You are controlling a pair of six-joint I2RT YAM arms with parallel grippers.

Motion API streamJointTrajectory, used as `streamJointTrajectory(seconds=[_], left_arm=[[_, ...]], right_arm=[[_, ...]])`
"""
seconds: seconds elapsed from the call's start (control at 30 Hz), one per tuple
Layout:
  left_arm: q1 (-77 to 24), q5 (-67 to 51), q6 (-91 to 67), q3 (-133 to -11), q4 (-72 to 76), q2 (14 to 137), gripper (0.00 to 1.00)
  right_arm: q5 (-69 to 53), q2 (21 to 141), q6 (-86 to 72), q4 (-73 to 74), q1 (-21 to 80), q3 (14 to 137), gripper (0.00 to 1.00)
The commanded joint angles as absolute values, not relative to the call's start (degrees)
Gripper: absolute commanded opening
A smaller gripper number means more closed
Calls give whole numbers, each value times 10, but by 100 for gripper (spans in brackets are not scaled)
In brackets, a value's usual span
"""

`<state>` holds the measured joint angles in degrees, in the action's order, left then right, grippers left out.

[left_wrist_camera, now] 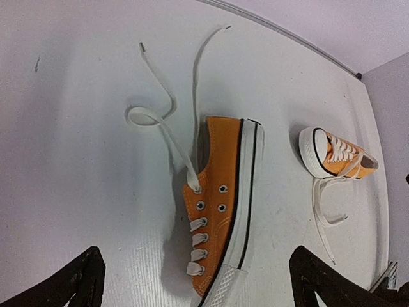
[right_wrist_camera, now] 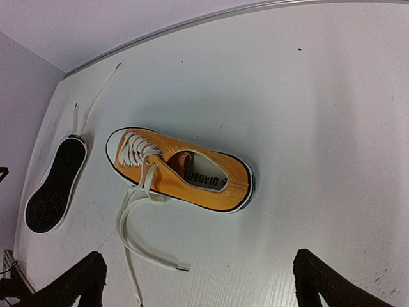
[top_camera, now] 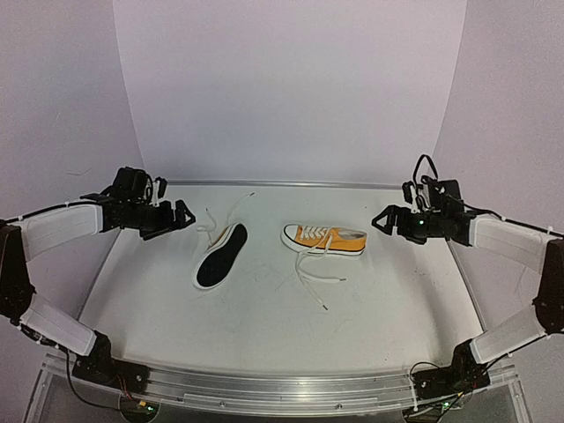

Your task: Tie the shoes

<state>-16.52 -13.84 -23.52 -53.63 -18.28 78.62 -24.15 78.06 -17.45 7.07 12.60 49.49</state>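
An orange sneaker (top_camera: pixel 324 239) stands upright at mid-table, its loose white laces (top_camera: pixel 310 278) trailing toward the front. The other sneaker (top_camera: pixel 220 257) lies on its side to the left, showing its black sole, with its laces (top_camera: pixel 220 220) spread toward the back. My left gripper (top_camera: pixel 181 214) hovers open just left of the tipped shoe. In the left wrist view its fingers (left_wrist_camera: pixel 70 284) stand wide apart above that shoe's orange side (left_wrist_camera: pixel 220 204). My right gripper (top_camera: pixel 381 220) hovers open right of the upright shoe (right_wrist_camera: pixel 185 173), with its fingers (right_wrist_camera: pixel 319 281) wide apart and empty.
The white table (top_camera: pixel 264 326) ends in a metal strip (top_camera: pixel 291 184) at the back, under a curved white backdrop. An aluminium rail (top_camera: pixel 273 383) with both arm bases runs along the near edge. The upright shoe's lace tips lie on the table in front of it.
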Motion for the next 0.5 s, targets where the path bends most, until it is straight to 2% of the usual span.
streamJointTrajectory(seconds=[0.0,0.33,0.47], left_arm=[[-258,-84,-169,-616,-215,800,100],[-482,10,-98,-816,-288,1024,99],[-535,36,-98,-888,-304,1110,96]], right_arm=[[-204,824,-142,120,130,561,98],[-171,1021,-99,177,146,727,98],[-180,1072,-97,186,147,770,92]])
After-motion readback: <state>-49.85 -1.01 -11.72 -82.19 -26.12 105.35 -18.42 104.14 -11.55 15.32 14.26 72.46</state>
